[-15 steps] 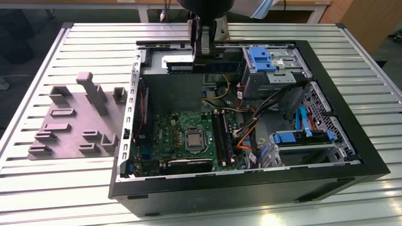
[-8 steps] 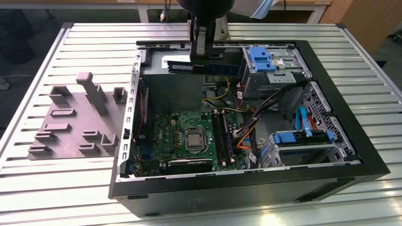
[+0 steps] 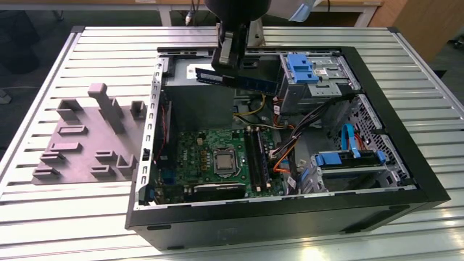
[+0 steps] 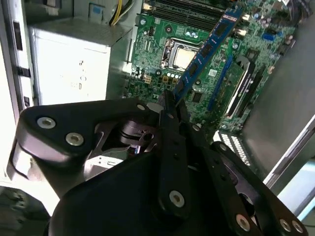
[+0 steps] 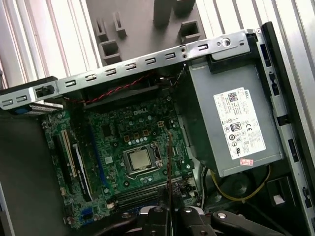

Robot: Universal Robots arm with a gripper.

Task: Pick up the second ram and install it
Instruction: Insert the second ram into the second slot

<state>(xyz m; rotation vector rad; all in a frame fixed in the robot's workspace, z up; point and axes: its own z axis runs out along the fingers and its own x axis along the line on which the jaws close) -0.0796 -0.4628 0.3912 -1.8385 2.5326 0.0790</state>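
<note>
Gripper (image 3: 227, 64) clenched near the middle of second ram (image 3: 250, 83); strip held in air above open case (image 3: 275, 217), clear of motherboard (image 3: 217, 157). White printed label (image 5: 239, 125) on power supply (image 5: 206, 98).

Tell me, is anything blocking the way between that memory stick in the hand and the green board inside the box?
Nothing visible does. The hand holds the RAM stick above the open computer case, and the motherboard lies uncovered inside. The cable bundle runs along the board's edge on the exterior view's right.
</note>
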